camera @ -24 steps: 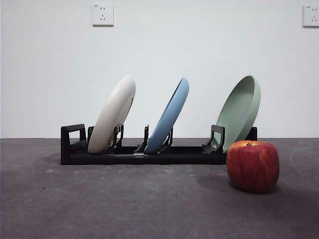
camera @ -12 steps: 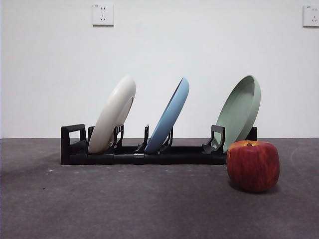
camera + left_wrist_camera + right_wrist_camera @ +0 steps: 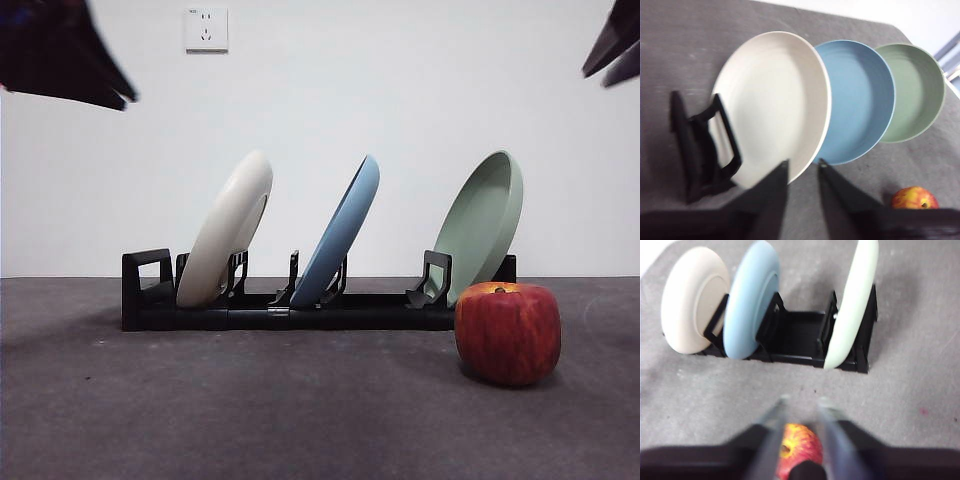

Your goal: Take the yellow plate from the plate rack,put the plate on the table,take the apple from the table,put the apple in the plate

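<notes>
Nearest on the dark grey worktop [image 3: 250,420]: red apple [image 3: 507,333], upright, stem up, toward the right in the front view, just in front of the rack's right end.

Behind it, long black rack [image 3: 285,300] holding three plates on edge, all leaning the same way: cream-yellow plate [image 3: 226,232] in the left slot, blue plate [image 3: 340,235] in the middle, green plate [image 3: 485,222] at the right. All three seated in the rack, apart from each other in the front view.

High above, at the top corners, two dark blurred arm tips. Left gripper [image 3: 802,167] hanging up and to the left of the yellow plate, fingers released with a narrow gap, touching nothing. Right gripper [image 3: 802,405] hanging up and to the right of the apple, fingers parted, empty.

Farthest back, white wall with a socket [image 3: 206,29].
</notes>
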Robot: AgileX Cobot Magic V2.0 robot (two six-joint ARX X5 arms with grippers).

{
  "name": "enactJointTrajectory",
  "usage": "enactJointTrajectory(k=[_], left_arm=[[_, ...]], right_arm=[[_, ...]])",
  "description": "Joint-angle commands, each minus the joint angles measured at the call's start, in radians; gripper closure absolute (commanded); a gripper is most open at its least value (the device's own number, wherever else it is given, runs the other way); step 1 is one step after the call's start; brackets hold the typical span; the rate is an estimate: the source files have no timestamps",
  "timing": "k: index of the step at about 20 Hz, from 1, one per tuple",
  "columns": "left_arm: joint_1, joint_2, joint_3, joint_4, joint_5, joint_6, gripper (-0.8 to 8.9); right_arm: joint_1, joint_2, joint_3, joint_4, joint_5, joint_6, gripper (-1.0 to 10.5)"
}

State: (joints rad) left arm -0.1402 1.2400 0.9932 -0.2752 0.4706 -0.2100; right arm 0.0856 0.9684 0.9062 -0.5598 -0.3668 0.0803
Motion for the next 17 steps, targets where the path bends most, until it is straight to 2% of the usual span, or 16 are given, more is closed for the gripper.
enactJointTrajectory(k=[1, 4, 6, 10, 17], left_arm=[[-0.037, 0.088, 0.105, -0.014, 0.003, 0.003, 5.87], [-0.089, 0.206, 0.253, -0.045, -0.010, 0.003, 5.90], [-0.123, 0.288, 0.351, -0.095, -0.064, 0.004, 5.90], [-0.174, 0.437, 0.494, -0.169, -0.109, 0.022, 5.93], [-0.212, 0.545, 0.526, -0.184, -0.184, 0.030, 5.98]], right_arm=[[0.002, 0.020, 0.001, -0.006, -0.002, -0.011, 6.6], [0.002, 0.027, 0.001, -0.006, -0.001, -0.011, 6.6], [0.002, 0.027, 0.001, -0.004, -0.001, -0.011, 6.6], [0.002, 0.027, 0.001, -0.004, -0.001, -0.011, 6.6], [0.001, 0.027, 0.001, -0.004, 0.002, -0.011, 6.6]])
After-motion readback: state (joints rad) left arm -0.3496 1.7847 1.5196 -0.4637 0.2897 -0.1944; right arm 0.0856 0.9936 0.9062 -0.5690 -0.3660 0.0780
